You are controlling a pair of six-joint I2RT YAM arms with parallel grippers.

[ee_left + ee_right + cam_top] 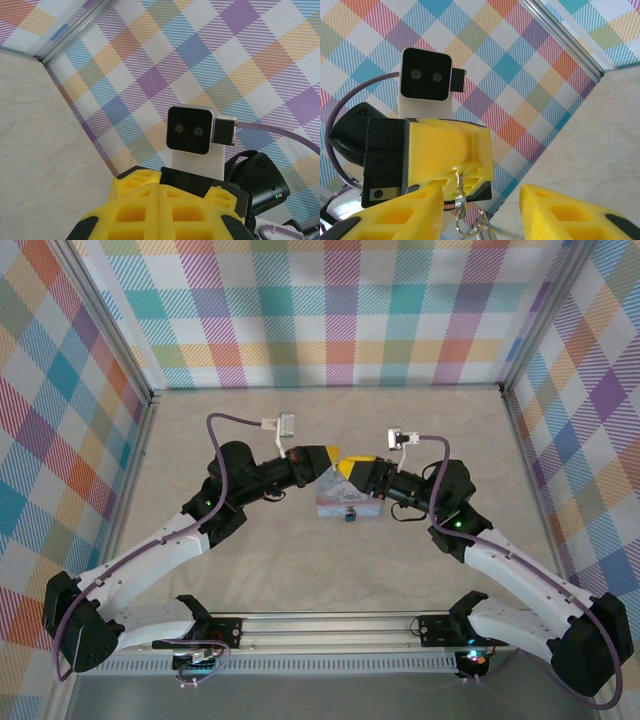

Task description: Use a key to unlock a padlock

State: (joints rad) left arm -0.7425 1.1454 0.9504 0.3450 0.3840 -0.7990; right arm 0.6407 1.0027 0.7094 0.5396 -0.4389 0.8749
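Two-fingered left claw (159,184) clamps a probable key (460,197); right claw (480,194) gapes near tin (335,504).

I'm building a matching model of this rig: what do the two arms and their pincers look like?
The left arm and right arm have white links, black joints and a looping purple-grey cable each. The left pincer and right pincer carry chunky yellow fingers moulded in a waffle grid. A black-faced white camera sits on each wrist.
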